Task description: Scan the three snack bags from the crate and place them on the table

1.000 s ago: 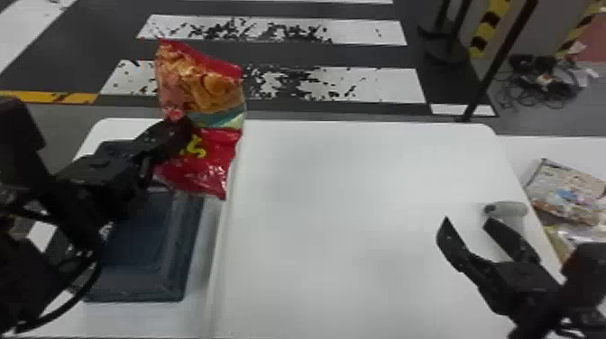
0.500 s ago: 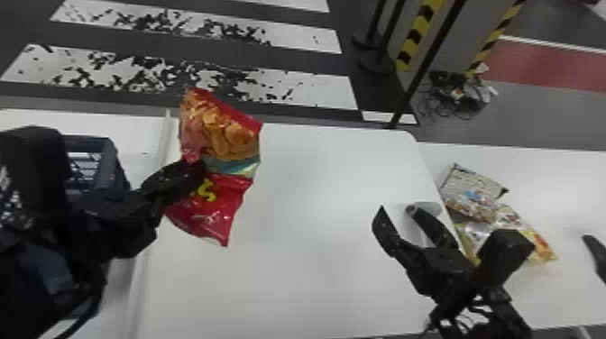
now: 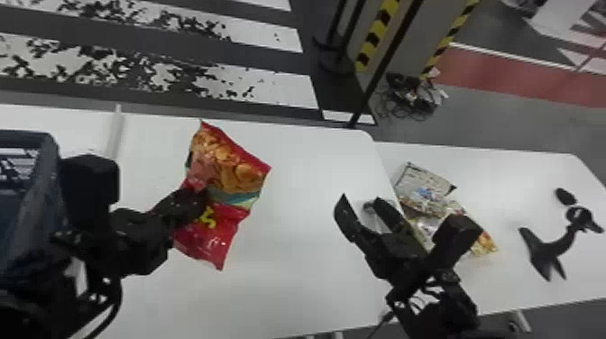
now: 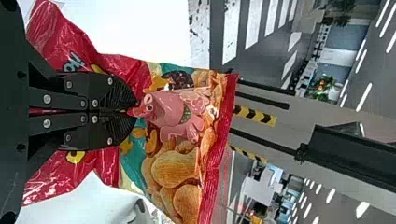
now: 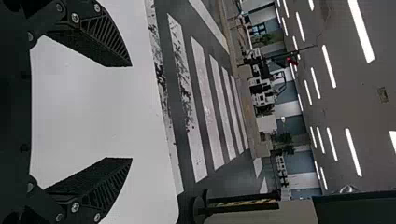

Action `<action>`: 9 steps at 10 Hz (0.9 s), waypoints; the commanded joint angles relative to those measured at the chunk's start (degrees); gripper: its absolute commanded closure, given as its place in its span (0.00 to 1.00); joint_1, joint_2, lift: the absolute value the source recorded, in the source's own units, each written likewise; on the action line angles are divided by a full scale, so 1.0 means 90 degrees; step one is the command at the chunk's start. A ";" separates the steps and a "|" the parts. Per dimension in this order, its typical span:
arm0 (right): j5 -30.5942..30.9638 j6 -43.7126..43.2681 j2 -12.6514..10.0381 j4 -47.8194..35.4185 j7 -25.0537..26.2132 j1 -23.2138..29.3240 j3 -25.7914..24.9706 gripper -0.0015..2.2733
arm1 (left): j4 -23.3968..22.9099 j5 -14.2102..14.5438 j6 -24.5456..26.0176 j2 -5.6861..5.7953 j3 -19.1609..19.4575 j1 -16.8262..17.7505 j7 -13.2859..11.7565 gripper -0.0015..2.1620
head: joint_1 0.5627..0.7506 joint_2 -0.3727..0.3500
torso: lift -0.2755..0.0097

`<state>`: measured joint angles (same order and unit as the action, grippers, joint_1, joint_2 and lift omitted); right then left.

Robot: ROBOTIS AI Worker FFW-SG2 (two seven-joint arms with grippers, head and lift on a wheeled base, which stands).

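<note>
Pinching a red snack bag (image 3: 221, 180), the left gripper (image 3: 200, 200) hangs over the white worktop (image 3: 297, 180), its jaws clamped together on a fold of the bag. In the left wrist view, the bag's printed pink figure and snacks spread out past the jaw tips, while red film flares back on both sides of them. Near this arm, at the head view's left edge, sits the dark blue crate (image 3: 27, 136). The right gripper (image 3: 360, 198) is well apart from the bag, jaws wide apart, with a pale object (image 3: 369, 212) partly hidden behind it. To its right, on a second worktop (image 3: 518, 180), two more bags, one silvery (image 3: 421, 185) and one yellow (image 3: 486, 243), lie touching. Farther off, cables (image 3: 408, 99) lie tangled on the floor (image 3: 478, 103).
</note>
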<state>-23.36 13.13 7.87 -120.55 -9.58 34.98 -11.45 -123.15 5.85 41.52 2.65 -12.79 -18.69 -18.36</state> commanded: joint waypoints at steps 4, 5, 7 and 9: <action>-0.0090 -0.0057 0.0005 -0.0053 -0.0001 -0.0019 -0.0026 0.08 | 0.1144 -0.0387 -0.0009 -0.0011 -0.0883 0.0720 0.0145 0.78 | 0.70 0.03 | 0.75; -0.0110 -0.0057 0.0005 -0.0053 -0.0001 -0.0039 -0.0036 0.08 | 0.1389 -0.0563 0.0011 -0.0011 -0.1167 0.0925 0.0145 0.78 | 0.70 0.03 | 0.75; -0.0158 -0.0135 -0.0005 -0.0053 -0.0001 -0.0048 -0.0007 0.08 | 0.1730 -0.0846 0.0226 -0.0021 -0.1694 0.1228 0.0145 0.77 | 0.70 0.03 | 0.75; -0.0158 -0.0174 -0.0005 -0.0033 -0.0001 -0.0058 0.0042 0.08 | 0.2072 -0.0934 0.0265 -0.0050 -0.2065 0.1423 0.0194 0.77 | 0.70 0.03 | 0.75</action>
<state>-24.78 11.60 7.86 -120.93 -9.58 34.46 -11.25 -105.54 -2.39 43.85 2.32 -30.26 -6.48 -16.62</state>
